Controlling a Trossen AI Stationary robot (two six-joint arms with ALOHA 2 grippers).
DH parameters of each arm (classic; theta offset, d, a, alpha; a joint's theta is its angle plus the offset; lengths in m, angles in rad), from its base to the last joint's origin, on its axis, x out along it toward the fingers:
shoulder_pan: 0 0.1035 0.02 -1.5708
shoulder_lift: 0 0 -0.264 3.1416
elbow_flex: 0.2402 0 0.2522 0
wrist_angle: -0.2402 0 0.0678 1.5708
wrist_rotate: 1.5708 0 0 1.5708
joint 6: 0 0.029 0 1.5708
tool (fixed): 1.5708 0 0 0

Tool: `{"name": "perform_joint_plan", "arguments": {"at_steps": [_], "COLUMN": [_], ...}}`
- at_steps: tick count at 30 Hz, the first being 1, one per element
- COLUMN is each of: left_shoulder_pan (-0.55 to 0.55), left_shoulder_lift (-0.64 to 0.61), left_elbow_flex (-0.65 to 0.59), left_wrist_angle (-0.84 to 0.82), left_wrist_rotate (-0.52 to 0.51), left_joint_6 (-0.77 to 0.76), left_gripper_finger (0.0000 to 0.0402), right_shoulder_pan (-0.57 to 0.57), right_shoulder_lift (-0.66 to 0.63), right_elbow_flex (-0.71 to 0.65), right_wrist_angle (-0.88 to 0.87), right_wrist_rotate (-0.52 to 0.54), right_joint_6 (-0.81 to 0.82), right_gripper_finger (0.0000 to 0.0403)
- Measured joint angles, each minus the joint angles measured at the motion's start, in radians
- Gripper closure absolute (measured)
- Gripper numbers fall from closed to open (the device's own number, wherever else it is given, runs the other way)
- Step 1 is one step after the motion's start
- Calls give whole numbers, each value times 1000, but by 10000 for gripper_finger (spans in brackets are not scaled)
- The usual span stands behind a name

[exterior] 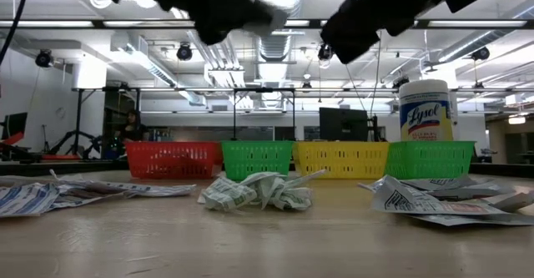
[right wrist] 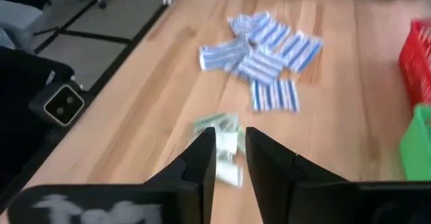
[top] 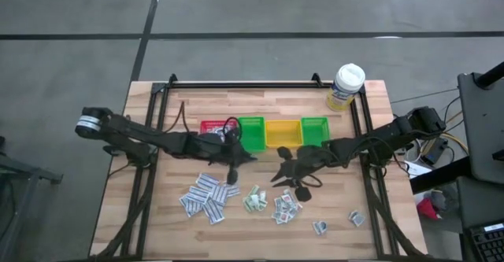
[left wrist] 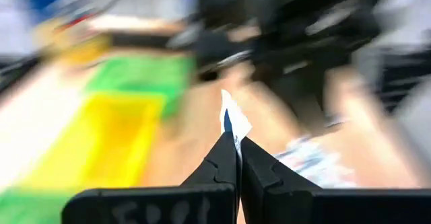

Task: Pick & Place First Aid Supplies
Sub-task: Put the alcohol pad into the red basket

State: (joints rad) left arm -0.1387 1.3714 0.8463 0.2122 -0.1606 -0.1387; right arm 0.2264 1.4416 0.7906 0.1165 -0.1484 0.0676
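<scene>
Looks like the carry step for the left arm: its claw is clamped on one small flat white paper packet with blue print, which pokes up from between the closed fingertips in the left wrist view. In the high view that claw sits around the middle of the frame, just below the row of little plastic mesh bins: red, green, yellow and another green. Next move, I'd guess, is swinging the packet over the red bin and letting go, so it needs a clean drop inside the rim since thin paper can flutter or stick to a finger.

The right claw has its fingers a bit apart with nothing between them, hovering over a crumpled green-print packet on the pale wooden counter. In the high view it is right of centre.

The rest of the supplies lie loose on the counter: a fan of blue-striped strip packets lower left of centre, green-print ones in the middle, squarish grey-print ones to the right. All thin, crinkly, hard to pinch flat. A white-capped bottle with a yellow label stands upper right
</scene>
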Motion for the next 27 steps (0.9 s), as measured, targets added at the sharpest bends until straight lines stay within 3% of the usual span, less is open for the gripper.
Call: {"name": "perform_joint_plan", "arguments": {"at_steps": [4,12,17,27], "left_shoulder_pan": [3,57,124,276], "left_shoulder_lift": [-48,-86,-80,-77], "left_elbow_flex": [0,0,-1,-1], "left_wrist_angle": [-170,-457,-581,-731], "left_wrist_rotate": [-216,-425,-426,-220], "left_joint_6": [-30,-30,-33,-54], "left_gripper_finger": [401,401,401,401], "right_shoulder_pan": [1,12,30,90], "right_shoulder_lift": [0,-2,-3,-10], "right_elbow_flex": [0,0,0,0], "right_wrist_angle": [-48,-103,-140,-174], "right_wrist_rotate": [1,-5,-8,-10], "right_joint_6": [36,39,54,117], "right_gripper_finger": [320,338,347,349]}}
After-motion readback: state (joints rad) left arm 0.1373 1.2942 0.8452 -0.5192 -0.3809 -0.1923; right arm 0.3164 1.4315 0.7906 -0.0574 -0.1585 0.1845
